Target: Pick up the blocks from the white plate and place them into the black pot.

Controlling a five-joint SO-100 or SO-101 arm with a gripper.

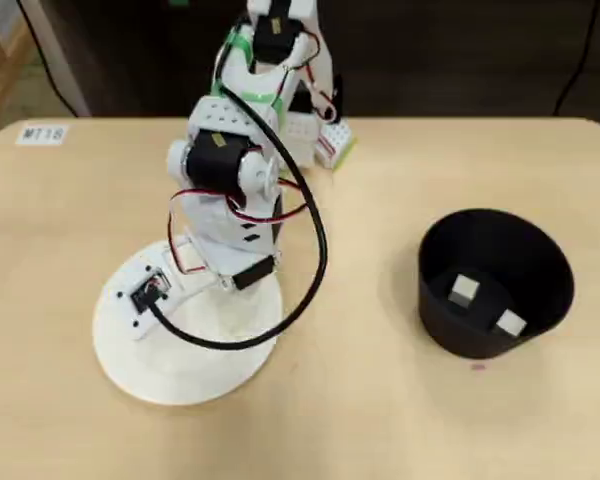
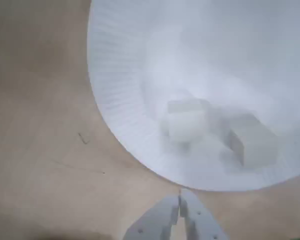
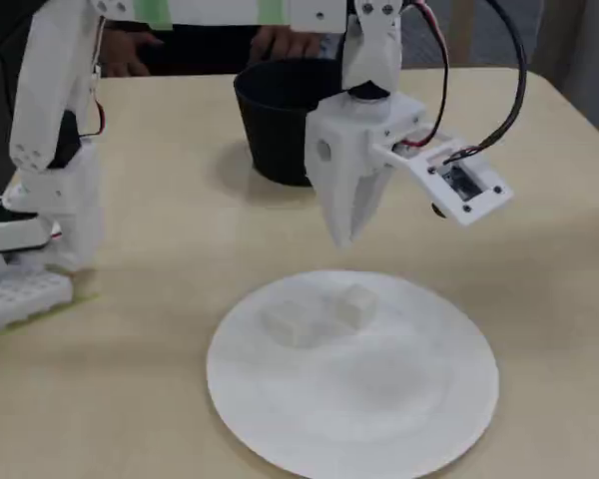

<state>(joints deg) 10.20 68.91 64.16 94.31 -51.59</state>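
Two small pale blocks lie on the white plate (image 3: pixel 379 399): one (image 3: pixel 356 305) and another (image 3: pixel 290 322) to its left in the fixed view. In the wrist view they show blurred, one (image 2: pixel 186 122) and one (image 2: pixel 252 142), on the plate (image 2: pixel 120 100). My gripper (image 3: pixel 346 239) is shut and empty, hanging above the plate's far edge, apart from the blocks; its fingertips (image 2: pixel 180 202) meet in the wrist view. The black pot (image 1: pixel 495 283) holds two blocks, one (image 1: pixel 464 290) and one (image 1: pixel 510 323). In the overhead view the arm hides the plate's blocks; the plate rim (image 1: pixel 180 380) shows.
The arm's base (image 3: pixel 40 239) stands at the left in the fixed view. A small white-and-green block piece (image 1: pixel 332 142) sits by the base in the overhead view. A person's hands (image 3: pixel 280 40) rest behind the pot. A label (image 1: pixel 42 133) lies on the table corner.
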